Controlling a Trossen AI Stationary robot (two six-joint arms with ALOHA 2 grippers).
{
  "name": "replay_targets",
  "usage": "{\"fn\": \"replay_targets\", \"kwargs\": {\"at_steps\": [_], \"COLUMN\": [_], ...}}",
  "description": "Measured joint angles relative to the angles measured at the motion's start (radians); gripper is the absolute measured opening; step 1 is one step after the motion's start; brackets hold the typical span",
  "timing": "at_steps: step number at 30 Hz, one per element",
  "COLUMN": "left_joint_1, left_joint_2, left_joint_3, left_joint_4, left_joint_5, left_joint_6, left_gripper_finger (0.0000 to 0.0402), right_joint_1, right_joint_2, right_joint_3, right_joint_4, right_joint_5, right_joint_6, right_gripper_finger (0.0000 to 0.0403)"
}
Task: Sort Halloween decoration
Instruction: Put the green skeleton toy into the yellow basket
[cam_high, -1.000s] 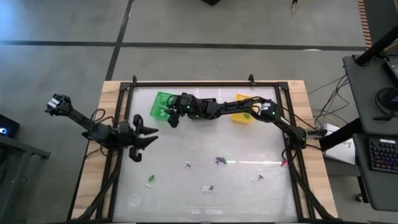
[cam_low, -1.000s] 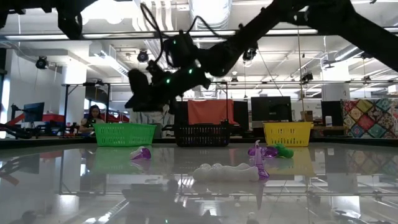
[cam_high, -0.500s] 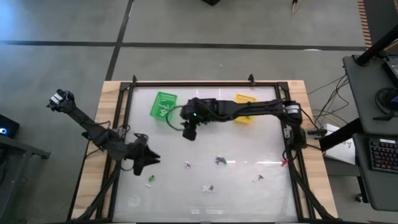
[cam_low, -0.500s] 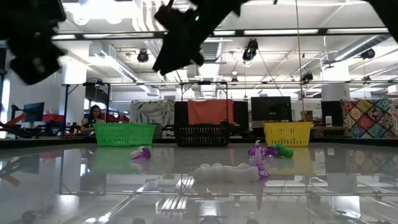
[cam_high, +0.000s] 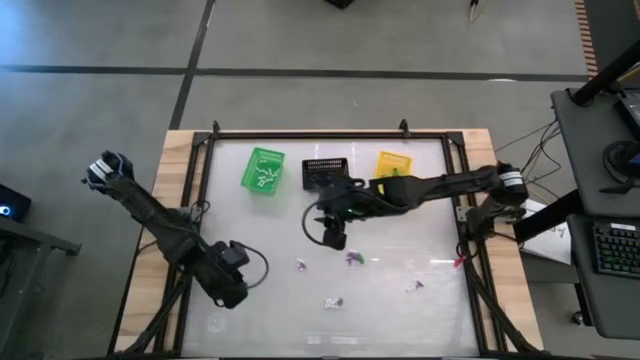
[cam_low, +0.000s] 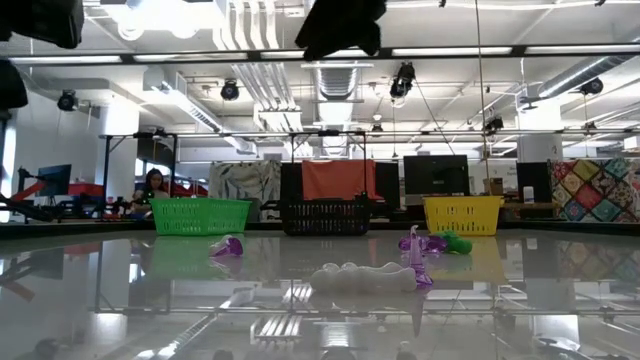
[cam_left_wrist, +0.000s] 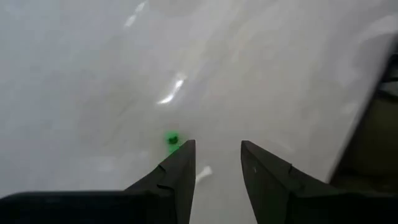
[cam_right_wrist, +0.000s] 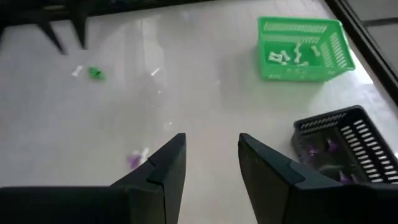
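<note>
Near-left: left gripper (cam_left_wrist: 214, 162), jaws apart & empty, hangs just over a green trinket (cam_left_wrist: 171, 139); best to centre on it, drop straight, close gently. More trinkets (cam_high: 351, 258) lie mid-table, near side. Right gripper (cam_right_wrist: 208, 155), also open & empty, sits above centre. Far edge: green basket (cam_high: 263, 169), black basket (cam_high: 324, 172), yellow basket (cam_high: 393, 163).

A glossy, mirror-smooth white tabletop (cam_high: 400, 290) was bordered by pale raw wood (cam_high: 160, 190); the green lattice basket (cam_right_wrist: 300, 50) looked plastic.
</note>
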Motion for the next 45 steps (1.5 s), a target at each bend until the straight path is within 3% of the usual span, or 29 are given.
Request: {"fn": "replay_targets", "kwargs": {"at_steps": [7, 18, 24, 35, 42, 45], "left_joint_1": [0.000, 0.000, 0.000, 0.000, 0.000, 0.000], "left_joint_2": [0.173, 0.305, 0.354, 0.455, 0.447, 0.422], "left_joint_3": [0.082, 0.127, 0.126, 0.113, 0.113, 0.109], "left_joint_4": [-0.083, -0.093, -0.090, -0.084, -0.081, -0.097], "left_joint_5": [0.088, 0.078, 0.045, 0.058, 0.044, 0.000], "left_joint_6": [-0.041, -0.070, -0.092, -0.121, -0.104, -0.082], "left_gripper_finger": [0.0113, 0.0172, 0.0175, 0.0122, 0.0025, 0.0011], "right_joint_1": [0.047, 0.070, 0.072, 0.072, 0.072, 0.073], "right_joint_2": [-0.073, -0.082, -0.082, -0.081, -0.081, -0.081], "right_joint_3": [-0.092, -0.187, -0.218, -0.227, -0.227, -0.227], "right_joint_4": [-0.007, 0.069, 0.136, 0.171, 0.174, 0.174], "right_joint_5": [0.000, 0.003, 0.003, 0.003, 0.003, 0.003], "right_joint_6": [0.054, 0.089, 0.089, 0.086, 0.087, 0.086], "right_gripper_finger": [0.0138, 0.0135, 0.0136, 0.0134, 0.0134, 0.0134]}}
